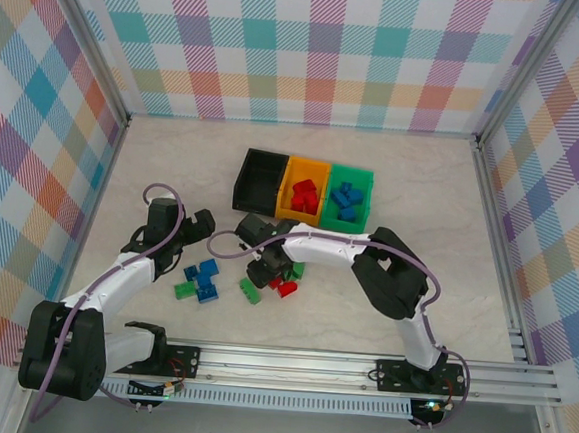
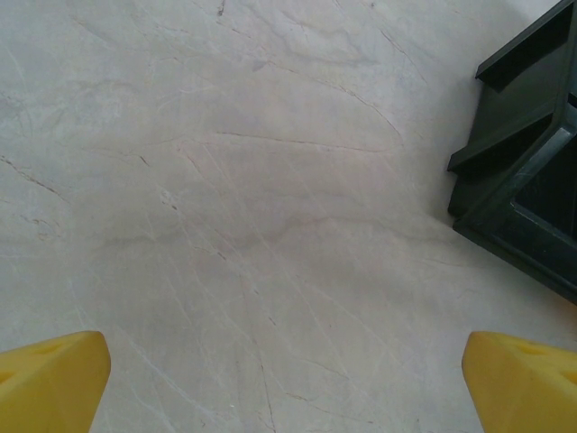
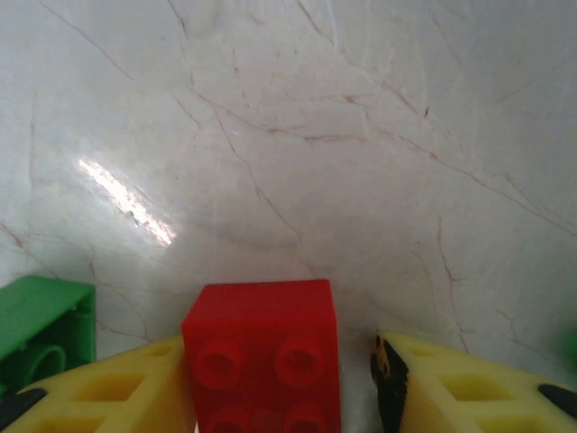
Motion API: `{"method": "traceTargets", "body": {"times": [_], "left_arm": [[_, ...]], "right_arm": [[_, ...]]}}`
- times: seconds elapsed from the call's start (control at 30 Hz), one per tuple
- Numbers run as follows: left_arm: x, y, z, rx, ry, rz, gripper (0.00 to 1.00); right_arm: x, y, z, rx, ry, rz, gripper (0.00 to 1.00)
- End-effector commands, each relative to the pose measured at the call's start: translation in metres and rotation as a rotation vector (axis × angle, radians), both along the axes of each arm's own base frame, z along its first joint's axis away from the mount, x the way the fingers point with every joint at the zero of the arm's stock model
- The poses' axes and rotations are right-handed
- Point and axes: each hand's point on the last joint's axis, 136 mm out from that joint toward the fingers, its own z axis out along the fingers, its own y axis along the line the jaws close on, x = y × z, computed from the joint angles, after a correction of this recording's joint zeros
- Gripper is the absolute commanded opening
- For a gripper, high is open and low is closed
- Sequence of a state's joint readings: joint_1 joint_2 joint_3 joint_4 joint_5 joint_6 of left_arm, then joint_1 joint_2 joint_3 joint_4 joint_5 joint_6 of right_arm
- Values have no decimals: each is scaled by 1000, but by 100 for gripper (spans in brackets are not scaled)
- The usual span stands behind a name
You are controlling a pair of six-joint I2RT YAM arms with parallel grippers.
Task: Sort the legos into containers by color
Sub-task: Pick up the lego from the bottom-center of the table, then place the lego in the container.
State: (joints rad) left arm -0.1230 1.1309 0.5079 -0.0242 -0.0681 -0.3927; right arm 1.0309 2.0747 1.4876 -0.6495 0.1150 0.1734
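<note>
Bright, even light; glare streaks the table (image 3: 126, 203); near red lego (image 3: 261, 352) blurs.

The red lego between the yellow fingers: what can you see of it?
The red lego is a shiny, boxy plastic brick, with four studs facing the camera. It sits on the pale table between the yellow fingers of the right gripper: one touches its left side, the other stands just apart. A green lego lies close by, not touching.

arms (image 1: 317, 245): white links, black joints | cables (image 1: 161, 186): purple-grey | fingers (image 3: 108, 388): yellow
</note>
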Motion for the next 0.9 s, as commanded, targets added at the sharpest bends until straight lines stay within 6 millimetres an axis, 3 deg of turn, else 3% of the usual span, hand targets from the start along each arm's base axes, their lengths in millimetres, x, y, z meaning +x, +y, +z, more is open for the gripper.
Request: {"method": "traceTargets", "body": {"times": [0.0,0.07,0.3,0.47,0.57,0.7,0.87], "left_arm": [[6,-5,7,-10,-16,-18,100],[5,-4,7,-9,-14,-17,100],[5,-4,7,-7,-15,-15,100],[5,-3,7,-5,-14,-13,100],[5,-3,7,-5,-14,-14,100],[5,-4,6,-7,-12,-16,100],[6,-4,6,-7,-12,-15,100]], "right_arm": [[-4,-16,-2,-24,37,-32,53],[-5,-19,-3,-33,34,-32,53],[-5,-11,-5,3,47,-55,32],[11,-2,27,86,16,-80,32],[37,-5,60,177,-12,-146,32],[88,-22,96,280,-74,-272,33],[148,-42,117,338,-147,-397,34]]}}
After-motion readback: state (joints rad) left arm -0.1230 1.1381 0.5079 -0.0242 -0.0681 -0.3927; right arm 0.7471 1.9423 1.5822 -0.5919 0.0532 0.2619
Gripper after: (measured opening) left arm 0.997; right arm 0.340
